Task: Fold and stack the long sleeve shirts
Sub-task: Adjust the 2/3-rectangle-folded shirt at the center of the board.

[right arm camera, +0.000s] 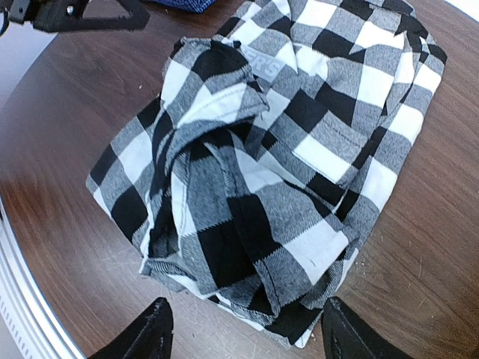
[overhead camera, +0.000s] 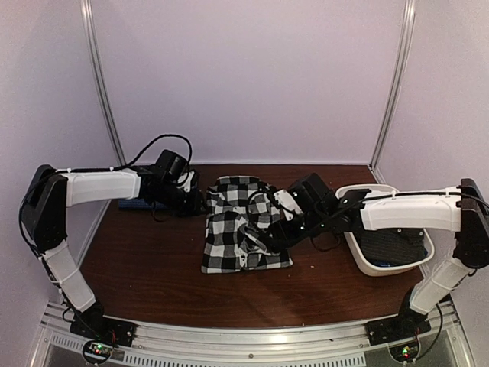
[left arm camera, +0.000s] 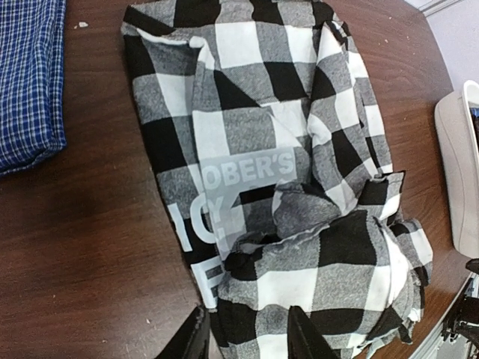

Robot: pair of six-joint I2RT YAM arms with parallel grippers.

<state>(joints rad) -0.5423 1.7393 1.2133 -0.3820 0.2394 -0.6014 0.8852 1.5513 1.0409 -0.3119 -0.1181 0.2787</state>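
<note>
Showing the checked shirt (overhead camera: pixel 237 229) folded into a rough rectangle at the middle of the table (overhead camera: pixel 145 260). Left gripper (left arm camera: pixel 247 336): jaws partly open, astride the shirt's edge, not closed on it. Right gripper (right arm camera: pixel 245 318): jaws wide apart beside another edge, holding nothing. The blue shirt (left arm camera: pixel 26 82) lies folded near it, far left. A dark shirt (overhead camera: pixel 393 245) sits in the white basket (overhead camera: pixel 380 269) at right.

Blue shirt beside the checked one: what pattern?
Blue shirt: fine white grid, best in left wrist view.
</note>
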